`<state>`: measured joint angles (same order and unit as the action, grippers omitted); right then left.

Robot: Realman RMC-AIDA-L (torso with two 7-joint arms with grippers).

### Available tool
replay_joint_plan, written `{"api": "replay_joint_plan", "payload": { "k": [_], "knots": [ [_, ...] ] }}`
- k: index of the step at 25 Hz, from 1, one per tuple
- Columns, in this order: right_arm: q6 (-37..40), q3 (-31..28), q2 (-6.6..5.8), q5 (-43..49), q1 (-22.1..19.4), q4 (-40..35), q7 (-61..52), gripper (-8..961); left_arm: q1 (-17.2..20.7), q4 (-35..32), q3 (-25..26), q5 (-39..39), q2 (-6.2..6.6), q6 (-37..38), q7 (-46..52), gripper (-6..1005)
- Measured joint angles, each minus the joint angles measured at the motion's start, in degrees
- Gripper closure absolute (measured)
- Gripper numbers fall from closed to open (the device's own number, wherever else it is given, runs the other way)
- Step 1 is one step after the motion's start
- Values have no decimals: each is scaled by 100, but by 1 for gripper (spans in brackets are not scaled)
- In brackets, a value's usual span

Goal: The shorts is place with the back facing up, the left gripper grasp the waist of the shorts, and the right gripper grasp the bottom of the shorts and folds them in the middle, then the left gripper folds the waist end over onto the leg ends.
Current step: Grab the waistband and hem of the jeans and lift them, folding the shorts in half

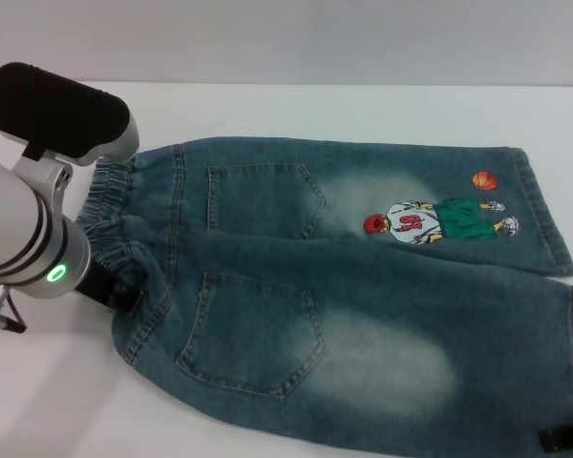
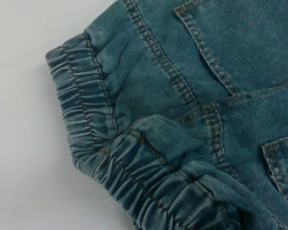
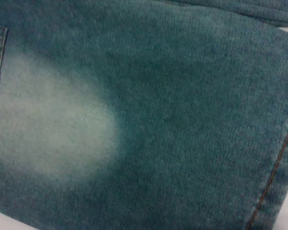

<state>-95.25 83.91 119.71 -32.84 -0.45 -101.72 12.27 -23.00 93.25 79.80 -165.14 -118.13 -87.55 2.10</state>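
Note:
The blue denim shorts [image 1: 363, 315] lie flat on the white table, back up, with two patch pockets showing. The gathered waist [image 1: 110, 196] points left and the bottom of the shorts [image 1: 546, 221] lies at the right, beside the cartoon print [image 1: 439, 221]. My left gripper [image 1: 110, 286] sits at the near part of the waist, where the elastic [image 2: 86, 120] is bunched; its fingers are closed on the fabric. A black piece of my right gripper [image 1: 565, 437] shows at the near leg's hem [image 3: 278, 163], over dark denim.
The white table [image 1: 38, 401] surrounds the shorts, with bare surface beyond the waist at the left and along the far side. My left arm's silver body with the green light [image 1: 55, 273] hangs over the left edge of the garment.

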Motion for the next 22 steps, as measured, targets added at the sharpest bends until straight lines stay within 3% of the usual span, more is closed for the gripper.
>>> {"api": "replay_joint_plan", "payload": {
  "k": [22],
  "knots": [
    [52, 47, -17, 15, 31, 154, -2, 263, -17, 66, -70, 6, -9, -3, 32, 785]
  ]
}}
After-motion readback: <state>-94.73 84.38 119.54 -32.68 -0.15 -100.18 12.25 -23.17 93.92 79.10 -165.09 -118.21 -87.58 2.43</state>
